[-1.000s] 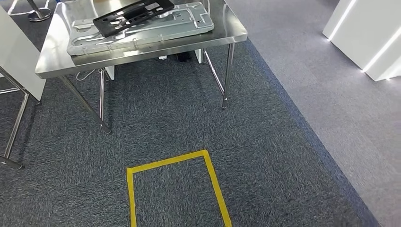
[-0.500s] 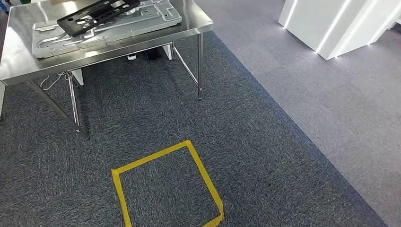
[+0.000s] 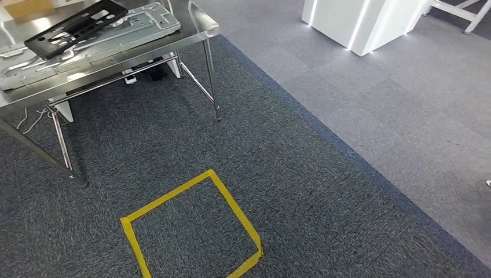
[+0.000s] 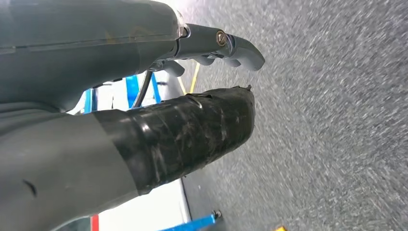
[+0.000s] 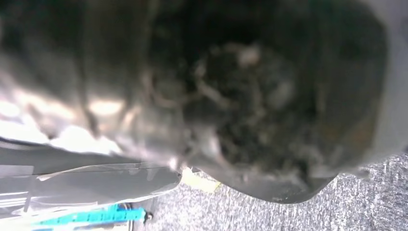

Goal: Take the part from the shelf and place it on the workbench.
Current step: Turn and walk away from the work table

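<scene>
Counter (image 3: pixel 197 30): steel, on thin legs, at 11 o'clock in the head view, on dark carpet.
Part (image 3: pixel 72 26): black, flat, slotted; atop the silver panel on the counter, toward 11 o'clock.
Panel (image 3: pixel 147 24): pressed silver sheet, lying flat on the counter, under the part.
Box (image 3: pixel 29 7): brown cardboard, at the counter's far edge, near 11 o'clock.
Tape (image 3: pixel 228 200): yellow outline on the carpet at 6 o'clock, well apart from the counter legs.
Carpet (image 3: pixel 301 191): dark blue-grey; meets paler grey flooring along a diagonal running from 12 toward 4 o'clock.
Plinth (image 3: pixel 362 23): white, with lit seams, at 1 o'clock on the paler floor.
Left robot hand (image 4: pixel 207 91): hanging over carpet in the left wrist view; thick thumb wrapped in black tape, grey fingers beyond it, apart from the thumb; released, grasping nothing.
Right robot hand (image 5: pixel 240 120): a dark blur up close in the right wrist view; released.
</scene>
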Motion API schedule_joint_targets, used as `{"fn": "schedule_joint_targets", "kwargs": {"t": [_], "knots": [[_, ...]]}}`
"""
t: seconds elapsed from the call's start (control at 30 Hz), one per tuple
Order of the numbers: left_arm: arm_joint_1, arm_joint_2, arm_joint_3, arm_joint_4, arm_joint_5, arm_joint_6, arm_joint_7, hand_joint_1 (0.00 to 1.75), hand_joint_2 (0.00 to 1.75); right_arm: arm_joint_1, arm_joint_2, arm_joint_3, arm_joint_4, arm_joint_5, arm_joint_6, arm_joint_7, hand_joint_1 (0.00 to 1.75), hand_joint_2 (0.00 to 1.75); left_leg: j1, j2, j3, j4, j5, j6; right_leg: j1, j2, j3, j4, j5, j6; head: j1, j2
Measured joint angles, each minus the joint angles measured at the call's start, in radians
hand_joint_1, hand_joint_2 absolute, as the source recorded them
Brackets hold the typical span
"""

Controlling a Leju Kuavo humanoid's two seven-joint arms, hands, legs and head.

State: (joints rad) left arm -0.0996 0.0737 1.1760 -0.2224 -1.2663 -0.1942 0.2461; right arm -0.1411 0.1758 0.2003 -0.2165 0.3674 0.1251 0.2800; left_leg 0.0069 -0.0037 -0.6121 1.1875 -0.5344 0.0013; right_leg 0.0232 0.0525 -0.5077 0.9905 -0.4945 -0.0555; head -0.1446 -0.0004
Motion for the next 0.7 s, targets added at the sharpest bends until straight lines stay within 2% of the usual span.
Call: {"fn": "schedule_joint_targets", "kwargs": {"t": [0.07, 0.1, 0.13, 0.2, 0.23, 0.27, 0.33, 0.37, 0.4, 0.43, 0.47, 0.5, 0.53, 0.57, 0.6, 0.63, 0.7], "knots": [[-0.002, 0.001, -0.002, 0.000, -0.002, 0.001, -0.002, 0.00, 0.00, -0.002, 0.003, 0.000, 0.000, 0.000, -0.001, 0.000, 0.00, 0.00, 0.001, -0.038, 0.075, -0.125, 0.038, 0.008, 0.000, 0.021, -0.009, 0.012, 0.001, 0.004, 0.000, 0.000], [-0.003, 0.001, -0.002, 0.000, -0.002, 0.000, -0.003, 0.00, 0.00, -0.003, 0.005, 0.000, -0.001, 0.000, -0.002, 0.000, 0.00, 0.00, 0.002, -0.053, 0.093, -0.159, 0.042, 0.011, 0.000, 0.030, -0.014, 0.015, 0.003, 0.009, 0.000, 0.000], [-0.004, 0.001, -0.002, 0.000, -0.002, 0.000, -0.003, 0.00, 0.00, -0.004, 0.005, 0.000, -0.001, 0.000, -0.002, 0.000, 0.00, 0.00, 0.002, -0.059, 0.099, -0.170, 0.038, 0.014, -0.001, 0.039, -0.019, 0.016, 0.007, 0.015, 0.000, 0.000], [-0.012, 0.000, -0.003, 0.000, -0.003, -0.001, -0.004, 0.00, 0.00, -0.005, 0.006, 0.000, -0.001, 0.000, -0.003, 0.000, 0.00, 0.00, 0.005, -0.040, 0.099, -0.185, 0.042, 0.020, 0.001, 0.058, -0.026, 0.018, 0.013, 0.027, 0.000, 0.000], [-0.016, 0.000, -0.004, 0.000, -0.003, -0.001, -0.004, 0.00, 0.00, -0.005, 0.005, 0.000, -0.001, 0.000, -0.003, 0.000, 0.00, 0.00, 0.008, -0.027, 0.100, -0.195, 0.045, 0.026, 0.003, 0.049, -0.032, 0.027, 0.007, 0.033, 0.000, 0.000], [-0.019, 0.000, -0.004, 0.000, -0.003, -0.002, -0.004, 0.00, 0.00, -0.006, 0.005, 0.000, -0.001, 0.000, -0.005, 0.001, 0.00, 0.00, 0.011, -0.014, 0.101, -0.203, 0.050, 0.033, 0.005, 0.031, -0.046, 0.053, -0.012, 0.038, 0.000, 0.000], [-0.019, -0.001, -0.005, 0.000, -0.004, -0.003, -0.005, 0.00, 0.00, -0.006, 0.004, 0.000, -0.001, 0.004, -0.011, 0.001, 0.00, 0.00, 0.012, 0.012, 0.098, -0.210, 0.056, 0.042, 0.004, -0.015, -0.099, 0.164, -0.076, 0.050, 0.000, 0.000], [-0.017, -0.001, -0.005, 0.000, -0.007, -0.007, -0.007, 0.00, 0.00, -0.006, 0.004, 0.000, -0.001, 0.006, -0.015, 0.001, 0.00, 0.00, 0.012, 0.026, 0.094, -0.208, 0.057, 0.043, 0.002, -0.025, -0.131, 0.233, -0.107, 0.055, 0.000, 0.000], [-0.016, 0.000, -0.008, 0.000, -0.015, -0.014, -0.013, 0.00, 0.00, -0.007, 0.003, 0.000, -0.001, 0.009, -0.019, 0.001, 0.00, 0.00, 0.011, 0.039, 0.091, -0.206, 0.057, 0.043, 0.000, -0.028, -0.155, 0.286, -0.124, 0.060, 0.000, 0.000], [-0.016, 0.000, -0.013, 0.000, -0.026, -0.027, -0.022, 0.00, 0.00, -0.006, 0.002, 0.000, -0.001, 0.012, -0.020, 0.001, 0.00, 0.00, 0.012, 0.052, 0.088, -0.203, 0.057, 0.042, -0.004, -0.031, -0.161, 0.305, -0.122, 0.065, 0.000, 0.000], [-0.016, 0.000, -0.022, 0.000, -0.038, -0.047, -0.031, 0.00, 0.00, -0.006, 0.001, 0.000, -0.001, 0.015, -0.022, 0.002, 0.00, 0.00, 0.012, 0.063, 0.087, -0.200, 0.057, 0.041, -0.008, -0.035, -0.147, 0.286, -0.101, 0.069, 0.000, 0.000], [-0.016, 0.002, -0.032, 0.000, -0.046, -0.068, -0.036, 0.00, 0.00, -0.006, -0.001, 0.000, -0.001, 0.018, -0.028, 0.006, 0.00, 0.00, 0.013, 0.073, 0.086, -0.196, 0.055, 0.038, -0.013, -0.045, -0.115, 0.229, -0.068, 0.073, 0.000, 0.000], [-0.016, 0.003, -0.040, 0.000, -0.048, -0.082, -0.032, 0.00, 0.00, -0.006, -0.001, 0.000, -0.001, 0.021, -0.040, 0.015, 0.00, 0.00, 0.014, 0.081, 0.085, -0.191, 0.053, 0.034, -0.018, -0.066, -0.076, 0.156, -0.038, 0.078, 0.000, 0.000], [-0.015, 0.006, -0.045, 0.000, -0.043, -0.084, -0.018, 0.00, 0.00, -0.005, 0.001, 0.000, -0.001, 0.023, -0.058, 0.028, 0.00, 0.00, 0.011, 0.088, 0.084, -0.184, 0.049, 0.028, -0.019, -0.087, -0.046, 0.095, -0.018, 0.078, 0.000, 0.000], [-0.014, 0.007, -0.047, 0.000, -0.035, -0.070, 0.001, 0.00, 0.00, -0.005, 0.003, 0.000, -0.001, 0.024, -0.079, 0.042, 0.00, 0.00, 0.008, 0.095, 0.082, -0.178, 0.047, 0.021, -0.018, -0.101, -0.028, 0.053, -0.008, 0.073, 0.000, 0.000], [-0.013, 0.008, -0.047, 0.000, -0.026, -0.046, 0.019, 0.00, 0.00, -0.005, 0.007, 0.000, -0.001, 0.025, -0.097, 0.055, 0.00, 0.00, 0.005, 0.102, 0.081, -0.174, 0.045, 0.015, -0.016, -0.107, -0.024, 0.037, -0.008, 0.065, 0.000, 0.000], [-0.009, 0.006, -0.046, 0.000, -0.008, 0.013, 0.047, 0.00, 0.00, -0.007, 0.012, 0.000, -0.002, 0.021, -0.134, 0.072, 0.00, 0.00, 0.003, 0.115, 0.079, -0.172, 0.045, 0.007, -0.015, -0.088, -0.032, 0.037, -0.003, 0.044, 0.000, 0.000]]}}
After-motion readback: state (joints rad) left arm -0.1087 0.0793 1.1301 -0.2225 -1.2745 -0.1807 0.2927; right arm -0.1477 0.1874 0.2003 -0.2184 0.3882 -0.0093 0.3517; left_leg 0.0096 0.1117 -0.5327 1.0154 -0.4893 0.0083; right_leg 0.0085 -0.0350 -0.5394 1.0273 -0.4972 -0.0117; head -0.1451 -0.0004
